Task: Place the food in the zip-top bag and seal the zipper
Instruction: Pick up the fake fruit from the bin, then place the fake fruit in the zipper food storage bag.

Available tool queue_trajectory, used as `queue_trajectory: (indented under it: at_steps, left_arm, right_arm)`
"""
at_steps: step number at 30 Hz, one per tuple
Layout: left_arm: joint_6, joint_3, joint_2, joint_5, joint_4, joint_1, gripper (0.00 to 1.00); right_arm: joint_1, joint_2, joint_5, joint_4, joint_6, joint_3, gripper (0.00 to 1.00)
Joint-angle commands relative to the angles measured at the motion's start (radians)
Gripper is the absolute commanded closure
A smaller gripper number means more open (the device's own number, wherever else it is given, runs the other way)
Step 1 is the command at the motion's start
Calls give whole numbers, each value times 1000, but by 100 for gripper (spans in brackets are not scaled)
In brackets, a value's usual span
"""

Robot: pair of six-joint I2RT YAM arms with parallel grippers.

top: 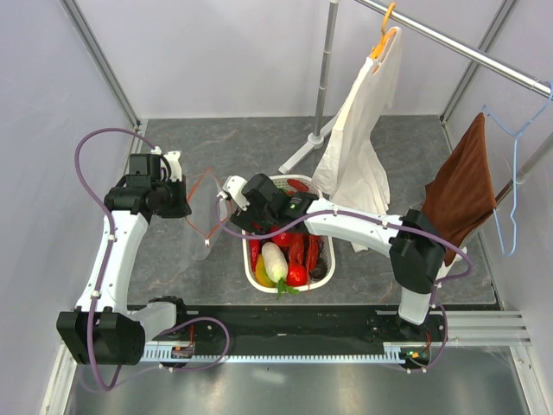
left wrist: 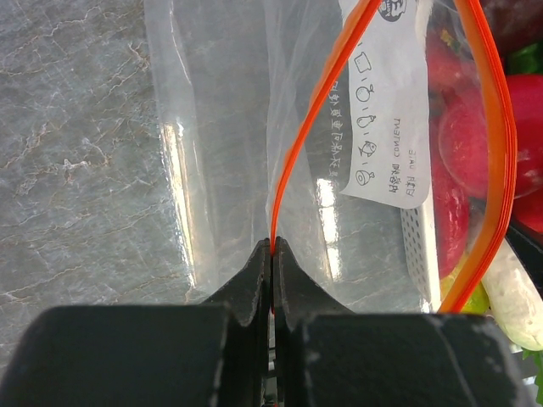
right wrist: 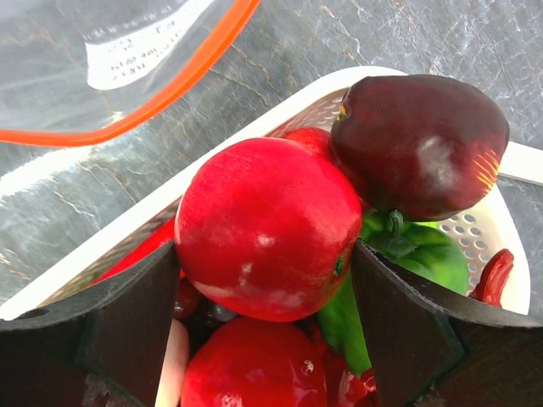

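My left gripper [left wrist: 272, 246] is shut on the orange-red zipper [left wrist: 310, 127] of the clear zip-top bag [left wrist: 221, 127], which hangs with its mouth open in a loop. In the top view the bag [top: 203, 226] sits just left of the white slotted basket [top: 244, 259]. My right gripper [right wrist: 265, 246] is shut on a red round fruit [right wrist: 267, 229], held over the basket's rim [right wrist: 280, 106] close to the bag's zipper [right wrist: 170, 93]. A dark purple bulb [right wrist: 420, 144], a green pepper [right wrist: 424, 250] and another red fruit [right wrist: 254, 369] lie in the basket below.
The basket also holds a white radish [top: 274, 261], a yellow piece [top: 259, 275] and long red toys [top: 298, 246]. A white cloth [top: 359, 138] and a brown cloth [top: 458, 194] hang from a rail at the back right. A metal stand pole [top: 324, 78] rises behind the basket.
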Motion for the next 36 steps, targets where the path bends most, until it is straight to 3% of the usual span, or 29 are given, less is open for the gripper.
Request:
queue_trajectory:
  at_steps: [1,8,24,36]
  left_arm:
    - [-29,0,0,22,27,5,98]
    - [-29,-2,3,20,29,5,98]
    - [-27,-5,6,28,31,5,98]
    - [-33,4,3,115,29,5,98]
  right_arm:
    - [6,-76,-22,23,51,55,37]
    - [2,-124,-47,12,89,49,44]
    - [-27,-243,-169,13,175,137,44]
    - [6,-73,-351,167,272,223,46]
